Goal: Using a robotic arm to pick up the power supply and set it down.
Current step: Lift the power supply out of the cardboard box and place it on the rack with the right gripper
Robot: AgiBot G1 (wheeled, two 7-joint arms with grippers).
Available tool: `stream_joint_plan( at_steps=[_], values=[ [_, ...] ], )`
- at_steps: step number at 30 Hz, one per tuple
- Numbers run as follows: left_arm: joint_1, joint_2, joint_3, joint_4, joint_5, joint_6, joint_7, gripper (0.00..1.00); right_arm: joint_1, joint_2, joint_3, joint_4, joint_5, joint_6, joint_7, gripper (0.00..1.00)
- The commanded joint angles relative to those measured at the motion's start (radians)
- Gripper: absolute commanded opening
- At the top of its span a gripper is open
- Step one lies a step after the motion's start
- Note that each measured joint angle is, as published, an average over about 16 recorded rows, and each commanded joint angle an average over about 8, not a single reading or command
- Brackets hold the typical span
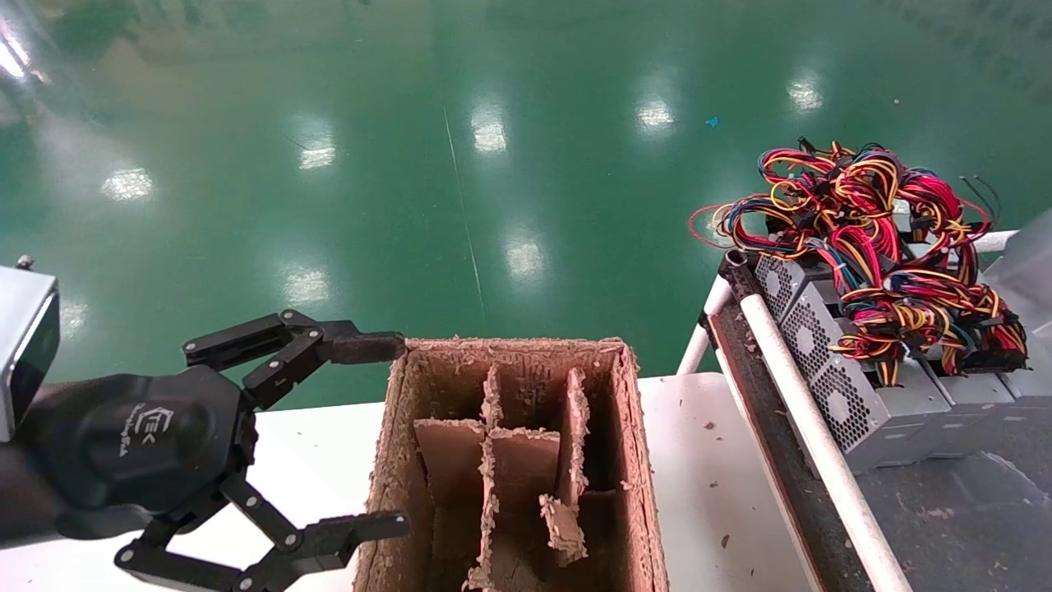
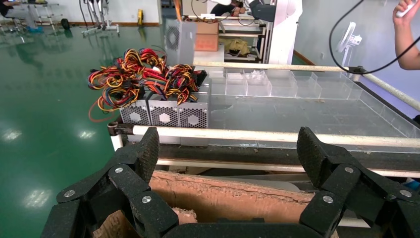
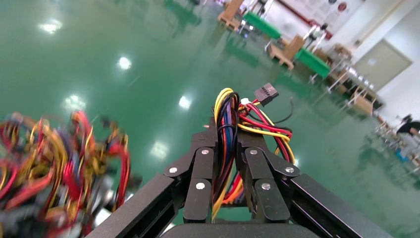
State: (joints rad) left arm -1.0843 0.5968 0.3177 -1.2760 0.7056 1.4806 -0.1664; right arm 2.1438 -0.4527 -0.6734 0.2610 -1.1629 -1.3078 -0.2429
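The left tool (image 1: 374, 436) is at the near left, over the white bench (image 1: 707, 493), and it is spread wide with nothing in it. One black finger (image 1: 366, 347) sits by the far left corner of a brown cardboard box (image 1: 633, 460), and the other finger points at the box's near left side. The box stands open in the middle of the bench, and it has ragged cardboard walls inside that split it into small spaces. To the right of the bench is a rack with a white rail (image 1: 809, 411) along its edge. Grey power supplies sit in a row behind that rail, side by side, with their sides full of little holes turned to the rail. The power supply (image 1: 846, 403) nearest to the robot touches the next one in the row. A big messy pile of wires (image 1: 871, 238) in red, yellow, black and blue lies on top of the row. In the left wrist view the same row (image 2: 166, 113) shows far off, past the box and the rail. The right tool (image 3: 227, 163) is clenched on a bunch of wires (image 3: 225, 124), with a small black plug (image 3: 265, 92) sticking out past its tips, above the shiny green floor (image 1: 411, 164).
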Motion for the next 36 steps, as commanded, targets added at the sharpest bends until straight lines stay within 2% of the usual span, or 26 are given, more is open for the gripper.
stream_joint_plan(
  at_steps=[1,8,14,22,27,31,36],
  values=[
    [0.000,0.000,0.000,0.000,0.000,0.000,0.000,1.00,-0.020,0.025,0.003,-0.018,0.008,-0.020,-0.024,0.00],
    [0.000,0.000,0.000,0.000,0.000,0.000,0.000,1.00,-0.079,0.118,0.021,-0.002,0.049,-0.102,-0.061,0.00],
    [0.000,0.000,0.000,0.000,0.000,0.000,0.000,1.00,-0.107,0.191,0.038,0.068,0.090,-0.155,-0.036,0.00],
    [0.000,0.000,0.001,0.000,0.000,0.000,0.000,1.00,-0.160,0.261,0.036,0.204,0.134,-0.210,0.102,0.00],
    [0.000,0.000,0.001,0.000,-0.001,0.000,0.000,1.00,-0.204,0.304,0.026,0.338,0.173,-0.228,0.194,0.00],
    [0.000,0.000,0.001,0.000,-0.001,0.000,0.000,1.00,-0.246,0.348,0.016,0.457,0.224,-0.220,0.260,0.00],
    [0.000,0.000,0.001,0.000,-0.001,0.000,0.001,1.00,-0.302,0.410,-0.008,0.598,0.306,-0.175,0.324,0.00]
  ],
)
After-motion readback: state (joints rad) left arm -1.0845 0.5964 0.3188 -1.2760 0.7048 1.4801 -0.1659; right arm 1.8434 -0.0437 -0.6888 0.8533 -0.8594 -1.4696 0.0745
